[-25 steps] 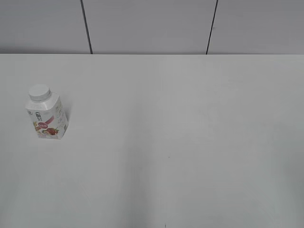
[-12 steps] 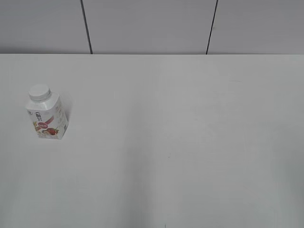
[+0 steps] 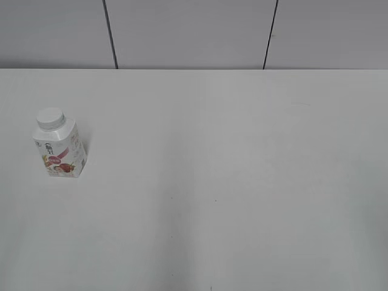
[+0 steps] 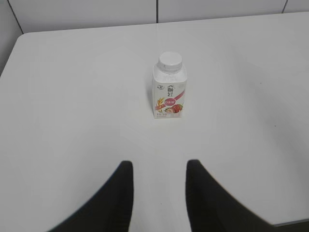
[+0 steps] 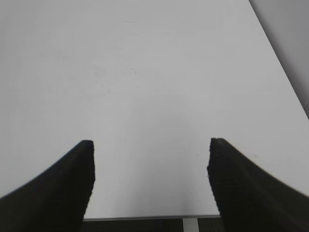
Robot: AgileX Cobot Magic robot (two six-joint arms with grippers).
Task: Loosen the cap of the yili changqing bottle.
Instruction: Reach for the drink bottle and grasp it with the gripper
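White fills nearly everything: the counter (image 3: 230, 182) is a plain white surface, and the yili changqing bottle (image 3: 60, 150) stands upright on it at the far left of the exterior view, alone, with bare surface all around it. Its cap (image 3: 50, 118) sits on the neck, flat-topped and level, above sloped shoulders and a front label with a pink-red band and a fruit picture. Behind the counter runs a grey wall (image 3: 194, 33) split by two dark vertical seams. Neither arm appears in the exterior view. From the left wrist view the bottle (image 4: 169, 89) stands ahead of the left hand (image 4: 157, 169), roughly in line with the gap between its two dark fingers (image 4: 120, 193), well apart from them, with the cap (image 4: 170, 60) untouched. That hand is released, its fingers spread and nothing between them. The right hand (image 5: 149, 150) hangs over a bare stretch of counter (image 5: 145, 72) near its front edge, released too, its fingers (image 5: 72, 179) spread wider still and grasping nothing; the bottle does not show in that view.
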